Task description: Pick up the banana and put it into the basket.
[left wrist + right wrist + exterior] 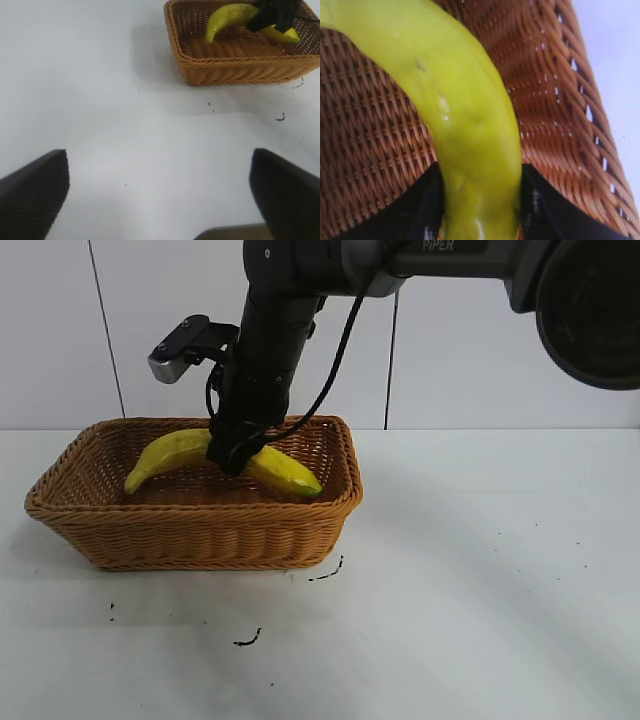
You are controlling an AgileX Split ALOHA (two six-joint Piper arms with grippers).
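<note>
The yellow banana [175,452] hangs low inside the tan wicker basket [200,540], its greenish tip toward the basket's right end. My right gripper [238,448] reaches down from above into the basket and is shut on the banana's middle. In the right wrist view the banana [465,115] fills the gap between the two black fingers [547,210], with the basket's woven wall [555,100] close behind. From the left wrist view the basket [235,67] and banana [225,17] show far off. My left gripper [160,192] is open over bare table, away from the basket.
The white table [480,590] carries a few small black marks [248,640] in front of the basket. A white panelled wall stands behind. The right arm's black body crosses the top of the exterior view.
</note>
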